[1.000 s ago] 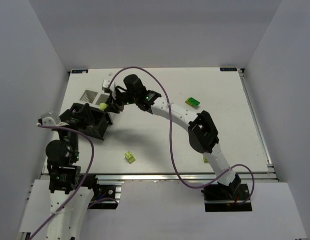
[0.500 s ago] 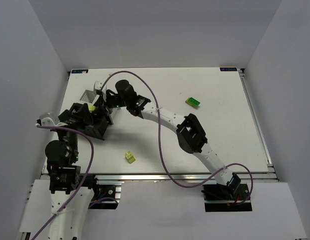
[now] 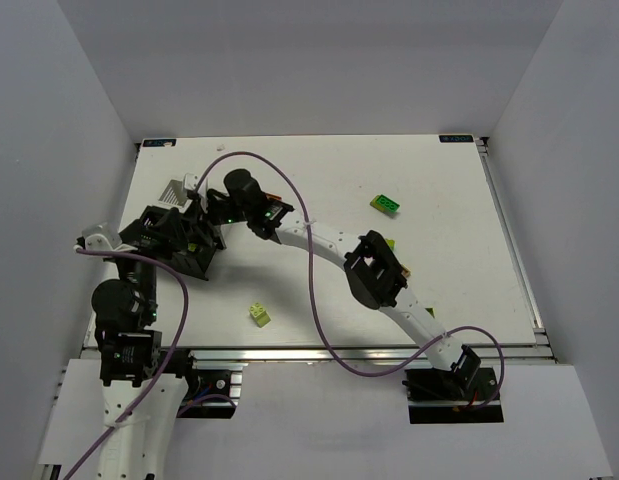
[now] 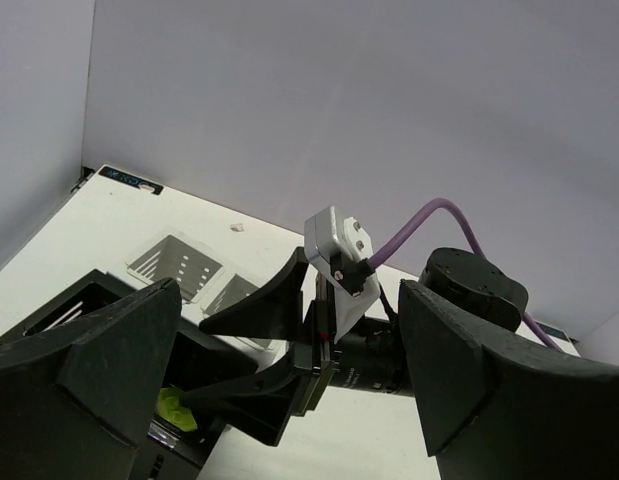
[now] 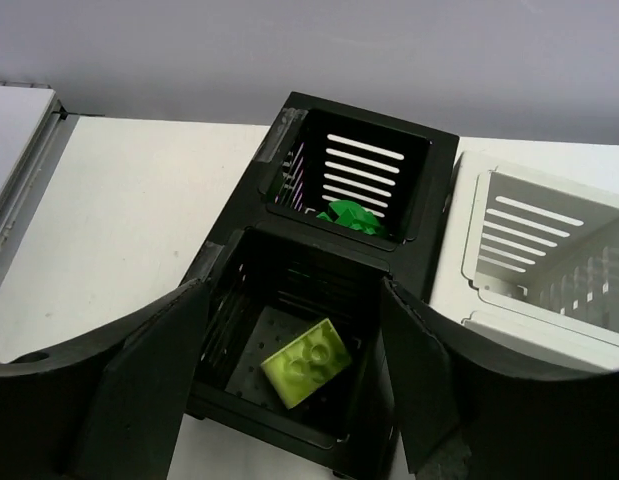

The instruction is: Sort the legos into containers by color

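In the right wrist view two black containers stand end to end. The near one [image 5: 221, 268] holds a lime brick [image 5: 307, 363] lying loose on its floor. The far one [image 5: 361, 113] holds a dark green brick [image 5: 351, 216]. My right gripper [image 5: 292, 300] hangs open over the near box with nothing between its fingers. A white container [image 5: 549, 250] stands to the right of the black ones. My left gripper [image 4: 289, 300] is wide open beside the black boxes and faces the right gripper [image 4: 289, 330]; the lime brick [image 4: 174, 408] shows below. On the table lie a lime brick [image 3: 259, 315] and a green brick [image 3: 386, 204].
The right arm [image 3: 374, 270] stretches across the table from bottom right to the boxes at the left. A purple cable [image 3: 314, 290] loops over it. A bit of lime [image 3: 390, 243] peeks out beside the arm's elbow. The white container [image 3: 177, 188] sits near the back left corner.
The right gripper carried the lime brick leftward over the near black container, then opened; the brick now lies inside the box. The left arm has stayed put.
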`<state>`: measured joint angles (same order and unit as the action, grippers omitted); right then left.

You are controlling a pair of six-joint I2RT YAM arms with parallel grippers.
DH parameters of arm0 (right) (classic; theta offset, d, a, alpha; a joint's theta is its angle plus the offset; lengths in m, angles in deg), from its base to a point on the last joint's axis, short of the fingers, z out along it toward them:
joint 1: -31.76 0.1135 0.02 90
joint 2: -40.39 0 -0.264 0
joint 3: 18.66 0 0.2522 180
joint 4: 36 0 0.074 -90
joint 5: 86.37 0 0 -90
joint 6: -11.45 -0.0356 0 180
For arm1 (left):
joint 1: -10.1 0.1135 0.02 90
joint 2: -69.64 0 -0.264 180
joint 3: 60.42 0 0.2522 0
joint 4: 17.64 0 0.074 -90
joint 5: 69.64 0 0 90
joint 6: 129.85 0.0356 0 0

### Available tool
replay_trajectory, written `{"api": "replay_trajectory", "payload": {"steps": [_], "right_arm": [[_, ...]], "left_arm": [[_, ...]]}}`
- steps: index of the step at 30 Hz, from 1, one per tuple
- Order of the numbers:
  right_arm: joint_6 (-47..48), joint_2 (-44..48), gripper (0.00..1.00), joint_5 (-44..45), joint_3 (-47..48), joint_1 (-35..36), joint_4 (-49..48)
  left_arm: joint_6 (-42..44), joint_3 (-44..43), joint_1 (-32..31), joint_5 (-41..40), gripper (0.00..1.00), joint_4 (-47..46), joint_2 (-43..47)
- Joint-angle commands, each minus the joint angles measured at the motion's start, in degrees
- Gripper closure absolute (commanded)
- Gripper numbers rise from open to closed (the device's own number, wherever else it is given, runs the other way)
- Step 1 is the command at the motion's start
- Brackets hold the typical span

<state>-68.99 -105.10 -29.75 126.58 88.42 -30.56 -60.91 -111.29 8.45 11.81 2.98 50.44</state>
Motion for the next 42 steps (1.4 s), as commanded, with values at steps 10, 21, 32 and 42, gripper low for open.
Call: {"api": "replay_trajectory", "payload": {"steps": [10, 21, 32, 42], "right_arm": [[10.3, 20.1, 0.11, 4.8, -6.7, -8.2, 18.1], [9.8, 65.2, 0.4, 9.9, -63.3, -21.1, 10.1], [2.4, 78.8, 0.14, 1.2, -76.4, -26.6, 14.3], [5.2, 83.7, 0.19, -1.9, -80.0, -30.2, 15.8]], "left_arm": [[-3.6, 1.5, 0.3, 12.1, 0.15, -3.7, -4.3], [-12.5, 4.2, -1.2, 29.1, 0.7, -3.5, -19.2], [-20.2, -5.3, -18.3, 10.2, 0.19, 20.1, -25.3], [-30.9, -6.3, -31.8, -9.2, 0.18, 35.3, -34.7]]}}
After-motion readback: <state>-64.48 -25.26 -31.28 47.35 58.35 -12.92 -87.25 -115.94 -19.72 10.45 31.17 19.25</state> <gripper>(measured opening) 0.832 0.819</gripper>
